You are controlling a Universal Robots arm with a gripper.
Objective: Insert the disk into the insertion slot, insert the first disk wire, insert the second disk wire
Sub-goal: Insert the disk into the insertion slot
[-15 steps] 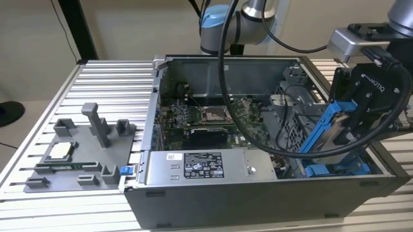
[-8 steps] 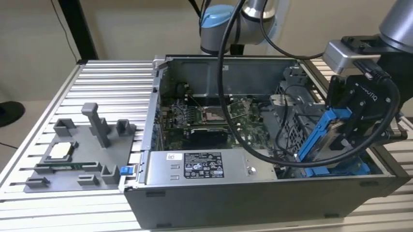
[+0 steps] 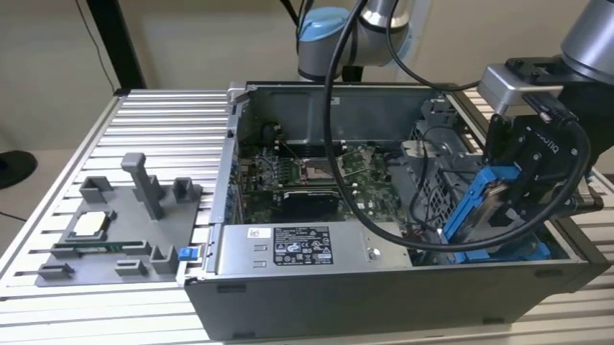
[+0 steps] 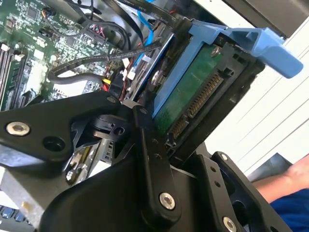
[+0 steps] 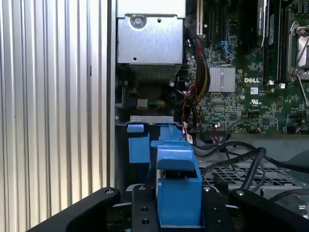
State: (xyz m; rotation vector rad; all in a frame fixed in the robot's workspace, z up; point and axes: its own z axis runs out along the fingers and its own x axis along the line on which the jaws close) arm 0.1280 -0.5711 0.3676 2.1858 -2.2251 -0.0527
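**Gripper** (image 3: pixel 507 208): black, at the exterior view's right, over the open computer case (image 3: pixel 384 302). Its jaws are closed on the disk (image 3: pixel 472 208).

**Disk:** held tilted, its lower end down by the insertion slot (image 3: pixel 533 252) in the case's near right corner. Whether they touch cannot be told.

**Second wrist view:** the disk's green circuit-board underside and connector row, and a person's arm (image 4: pixel 297 176).

**First wrist view:** the blue carrier tab between the fingers (image 5: pixel 140 212), the grey power supply box (image 5: pixel 150 43) and the motherboard (image 5: pixel 251 77).

**Surroundings:** black cables (image 3: pixel 331 108) hang across the case. A grey fixture tray (image 3: pixel 115 230) sits at the exterior view's left on the slatted table (image 3: pixel 163 122).
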